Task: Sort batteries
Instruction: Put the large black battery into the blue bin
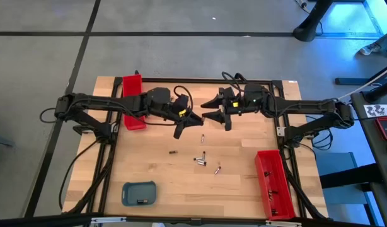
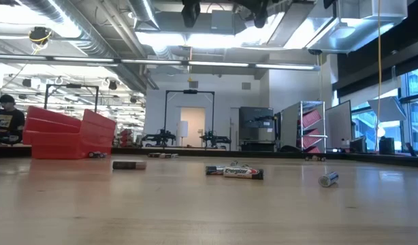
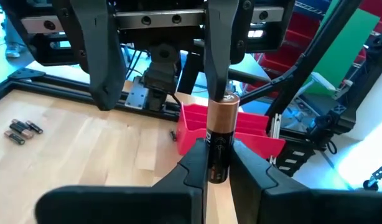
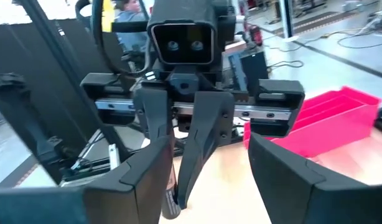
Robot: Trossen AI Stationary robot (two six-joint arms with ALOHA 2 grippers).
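Note:
My left gripper [image 1: 188,120] is raised above the table's far middle, shut on a black battery with a coppery end [image 3: 221,130]. My right gripper [image 1: 213,108] faces it, part open. One right finger [image 3: 219,56] stands just behind the battery's coppery end. In the right wrist view my own fingers [image 4: 141,180] flank the left gripper's tips [image 4: 178,186]. Several loose batteries [image 1: 200,158] lie flat on the wood, also seen in the low view [image 2: 235,172]. My left gripper pinches the battery's black body [image 3: 217,165] between its two fingers, coming nearly level from the table's left. The coppery end [image 3: 223,111] shows beyond the fingertips. The battery is lifted clear of the table. My right gripper: I cannot tell whether its finger touches the battery's coppery end.
A red tray [image 1: 133,101] stands at the far left and another red tray [image 1: 273,183] at the near right. A blue-grey tray [image 1: 139,193] sits near the front left. Bare wood lies between the loose batteries and the trays.

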